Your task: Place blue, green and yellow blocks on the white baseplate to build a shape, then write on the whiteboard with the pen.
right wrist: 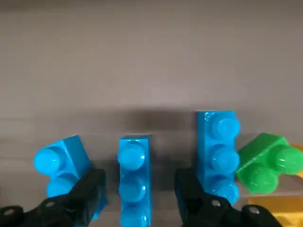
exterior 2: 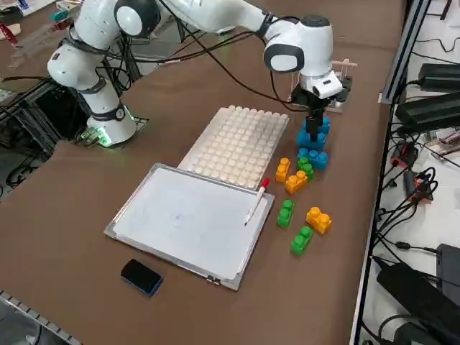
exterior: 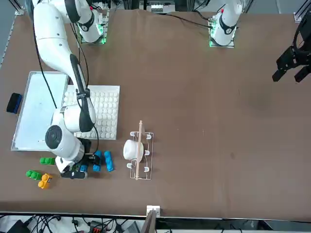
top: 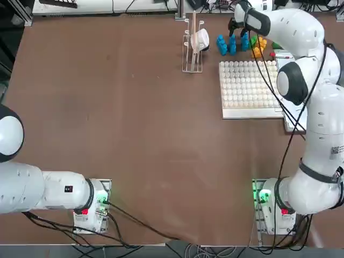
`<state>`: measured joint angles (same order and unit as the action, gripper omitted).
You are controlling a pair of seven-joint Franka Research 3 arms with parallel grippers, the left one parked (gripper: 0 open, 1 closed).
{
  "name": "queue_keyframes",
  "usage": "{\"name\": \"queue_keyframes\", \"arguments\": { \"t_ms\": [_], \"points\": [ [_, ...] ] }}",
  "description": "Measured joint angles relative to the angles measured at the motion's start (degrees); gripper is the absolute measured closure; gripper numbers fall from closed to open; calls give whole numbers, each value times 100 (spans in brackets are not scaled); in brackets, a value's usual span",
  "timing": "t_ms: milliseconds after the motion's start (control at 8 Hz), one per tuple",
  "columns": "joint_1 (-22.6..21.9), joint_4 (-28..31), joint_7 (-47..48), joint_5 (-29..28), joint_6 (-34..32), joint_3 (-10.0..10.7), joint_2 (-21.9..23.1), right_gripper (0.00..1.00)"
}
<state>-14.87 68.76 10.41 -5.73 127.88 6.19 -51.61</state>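
Wrist view: right tool (right wrist: 135,198) spread wide, one finger on each side of the middle blue block (right wrist: 134,182).
Three blue blocks lie on the tabletop (top: 134,134) just beyond the white baseplate (top: 247,88); nothing is gripped.

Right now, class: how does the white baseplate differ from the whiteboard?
The white baseplate is square and covered in round studs; the whiteboard is longer, smooth and metal-framed. The baseplate is bare; the whiteboard has the pen across its edge. Both are white and lie flat, side by side.
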Motion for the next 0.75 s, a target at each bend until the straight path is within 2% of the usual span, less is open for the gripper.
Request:
{"name": "queue_keyframes", "arguments": {
  "t_ms": [750],
  "points": [
    [-36, -44, 137, -1, 113, -71, -234, 14]
  ]
}}
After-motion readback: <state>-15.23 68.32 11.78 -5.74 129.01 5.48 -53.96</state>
